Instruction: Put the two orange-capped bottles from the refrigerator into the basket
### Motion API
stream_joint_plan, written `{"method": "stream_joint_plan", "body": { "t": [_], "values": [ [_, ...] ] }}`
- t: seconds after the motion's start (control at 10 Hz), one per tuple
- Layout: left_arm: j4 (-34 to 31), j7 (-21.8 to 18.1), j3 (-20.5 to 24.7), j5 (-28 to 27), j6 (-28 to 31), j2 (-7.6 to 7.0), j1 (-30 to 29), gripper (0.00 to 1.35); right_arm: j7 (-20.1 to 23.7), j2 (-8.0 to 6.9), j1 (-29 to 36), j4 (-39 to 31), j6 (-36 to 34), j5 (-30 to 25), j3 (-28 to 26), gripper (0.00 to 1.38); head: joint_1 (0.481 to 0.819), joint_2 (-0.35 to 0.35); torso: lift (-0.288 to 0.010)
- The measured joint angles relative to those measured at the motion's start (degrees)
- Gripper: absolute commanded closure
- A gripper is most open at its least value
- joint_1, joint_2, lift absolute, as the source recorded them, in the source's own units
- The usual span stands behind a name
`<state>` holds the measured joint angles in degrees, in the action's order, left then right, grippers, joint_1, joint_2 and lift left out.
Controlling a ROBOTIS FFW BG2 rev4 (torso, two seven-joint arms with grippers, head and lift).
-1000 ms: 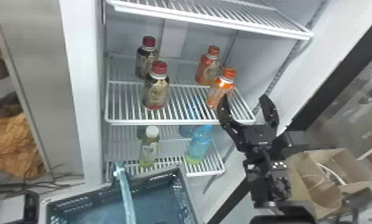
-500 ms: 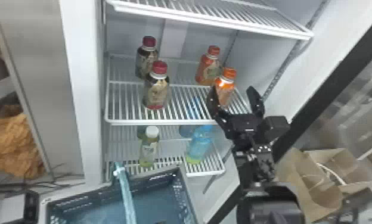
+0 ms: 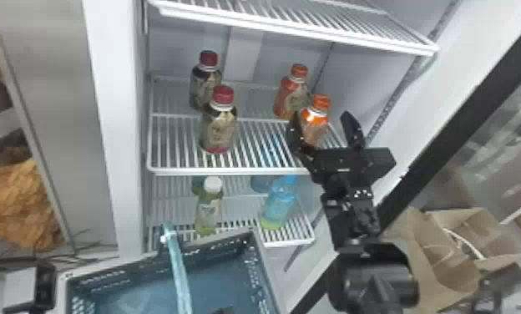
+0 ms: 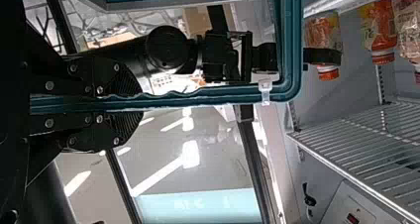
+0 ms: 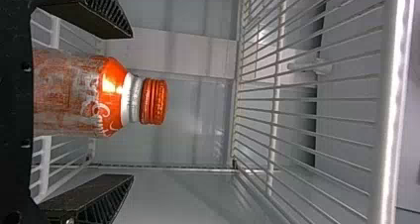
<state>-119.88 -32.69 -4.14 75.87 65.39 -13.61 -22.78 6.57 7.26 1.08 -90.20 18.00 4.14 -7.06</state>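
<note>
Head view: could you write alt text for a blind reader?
The robot's open right gripper straddles the nearer orange-capped bottle on a refrigerator shelf; another orange-capped bottle stands behind it, two red-capped bottles stand to the left, and a blue basket sits below.

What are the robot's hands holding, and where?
The left gripper holds the basket by its teal handle. The right gripper is open around an orange-capped bottle, not gripping it.

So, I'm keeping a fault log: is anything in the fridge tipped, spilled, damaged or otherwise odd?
Nothing stands out. The front orange-capped bottle stands upright between the open fingers of the right end effector; the rear one is upright too, and no spill shows on their shelf.
</note>
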Motion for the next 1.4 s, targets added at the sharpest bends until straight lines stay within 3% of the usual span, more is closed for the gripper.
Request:
{"method": "stream_joint_plan", "body": {
  "t": [0.1,0.2,0.3,0.6,0.9,1.1,1.4],
  "values": [
    [0.0,0.0,0.0,0.0,0.0,-0.03,0.0,1.2,0.0,0.21,-1.0,1.1,-0.1,-0.2,0.4,0.31,0.695,-0.35,-0.04],
    [0.0,0.0,-0.1,0.0,0.0,-0.09,0.1,1.2,0.0,0.35,-1.7,1.7,-1.1,-0.1,0.8,0.79,0.695,-0.35,-0.04],
    [0.0,0.0,-0.1,0.1,0.0,-0.1,0.1,1.2,0.0,0.38,-1.8,1.7,-1.7,0.3,1.0,0.93,0.695,-0.35,-0.04],
    [0.0,0.0,0.1,0.3,0.0,-0.1,-0.3,1.2,0.0,0.3,-0.3,0.1,-2.0,1.5,1.3,0.97,0.695,-0.35,-0.04],
    [0.0,0.0,-0.1,0.3,0.0,-0.1,0.0,1.2,0.0,0.5,3.5,-7.7,-1.5,2.8,1.1,0.97,0.695,-0.35,-0.04],
    [0.0,0.0,-0.1,0.3,0.0,-0.08,0.1,1.2,0.9,0.8,12.3,-21.4,-5.0,7.9,1.3,0.97,0.695,-0.35,-0.04],
    [0.0,0.0,0.0,0.3,0.0,0.07,-0.1,1.2,2.5,0.91,29.1,-45.2,-19.5,15.1,3.2,0.97,0.695,-0.35,-0.04]
  ]
}}
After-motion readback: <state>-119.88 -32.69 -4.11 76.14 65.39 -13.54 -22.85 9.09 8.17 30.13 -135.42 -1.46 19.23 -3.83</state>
